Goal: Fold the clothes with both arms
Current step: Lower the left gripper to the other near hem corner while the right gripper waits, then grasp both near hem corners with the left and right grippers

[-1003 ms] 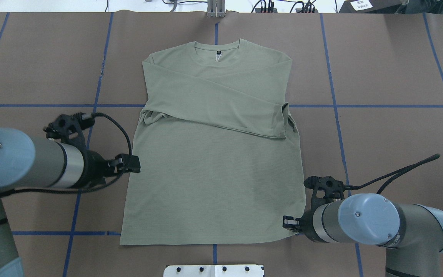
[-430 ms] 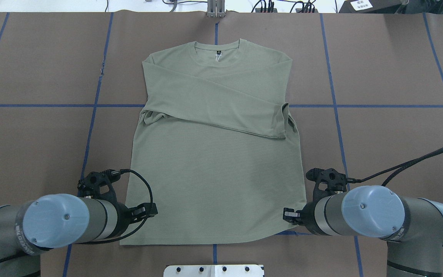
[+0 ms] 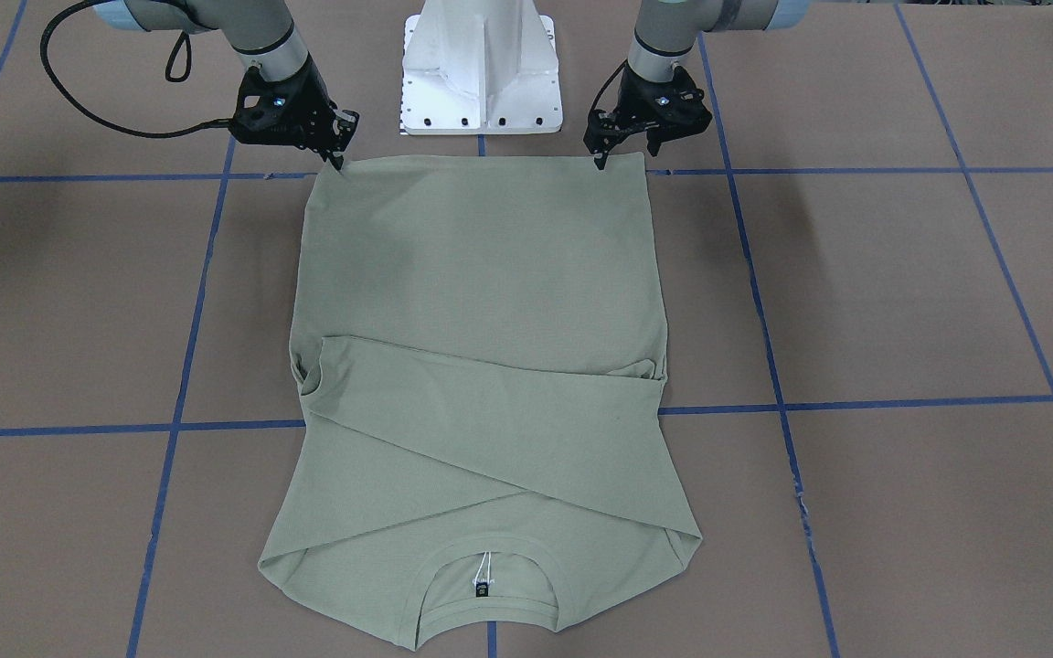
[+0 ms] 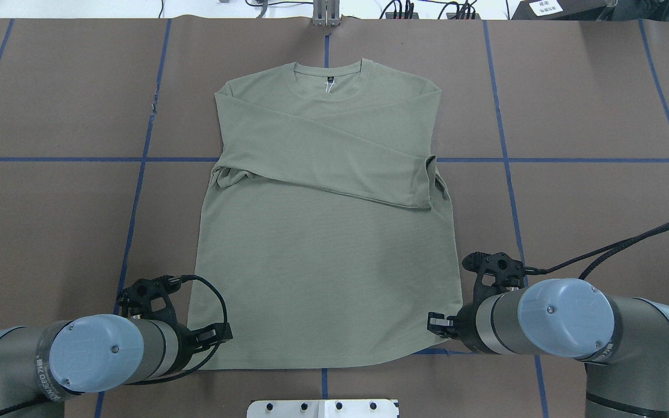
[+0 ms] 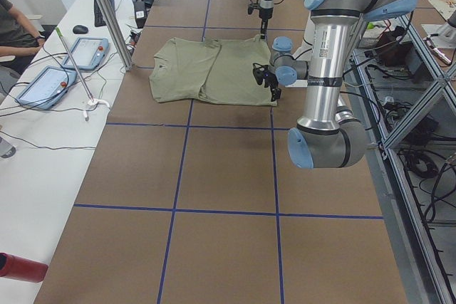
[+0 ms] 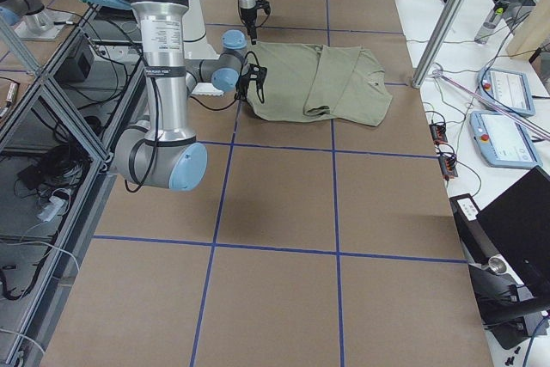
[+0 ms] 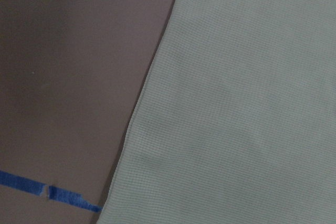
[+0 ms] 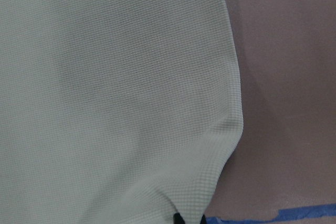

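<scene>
The right gripper (image 4: 434, 322) grips one hem corner of the shirt (image 4: 323, 261), the left gripper (image 4: 224, 334) sits at the other, wide open; both should lift evenly towards the collar (image 4: 311, 73).

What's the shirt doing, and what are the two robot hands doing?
shirt: flat on the table, sleeves crossed over the chest
right gripper: at one hem corner, seemingly shut on the shirt
left gripper: at the other hem corner, wide open
</scene>
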